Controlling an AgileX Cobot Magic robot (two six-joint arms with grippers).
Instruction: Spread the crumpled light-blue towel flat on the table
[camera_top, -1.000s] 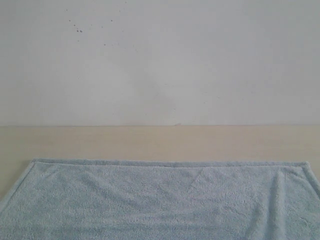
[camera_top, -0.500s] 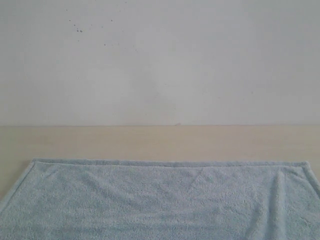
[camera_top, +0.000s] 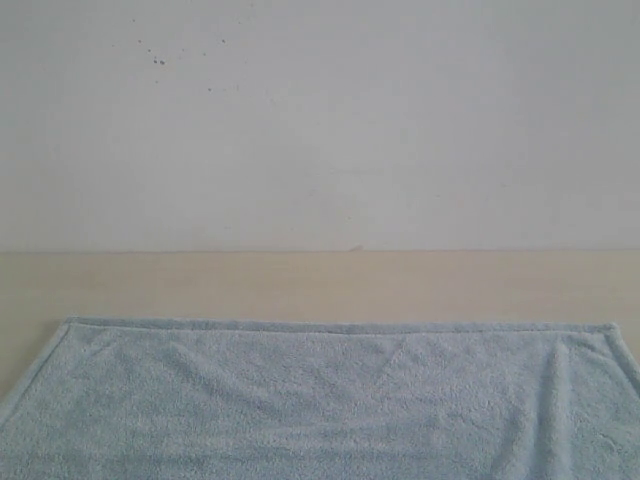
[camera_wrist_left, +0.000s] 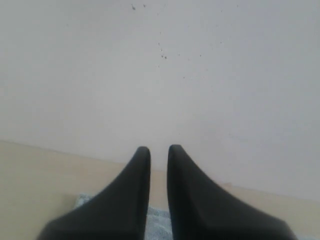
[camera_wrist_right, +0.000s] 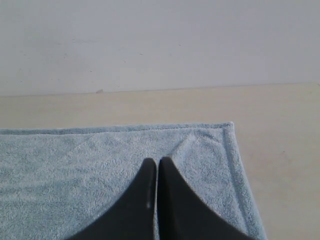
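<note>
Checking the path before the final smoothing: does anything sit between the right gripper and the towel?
Nothing visible does. The right gripper hangs over the towel, jaws together, with only bare cloth in front of it. No other object shows on the table nearby.

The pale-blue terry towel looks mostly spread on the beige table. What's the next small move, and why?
Probably lower the right gripper and sweep the soft ridge outward. The pale-blue fluffy terry towel lies open on the beige wooden table with its far hem straight, but that ridge runs near its right edge. The gripper is shut, empty and above that end.
</note>
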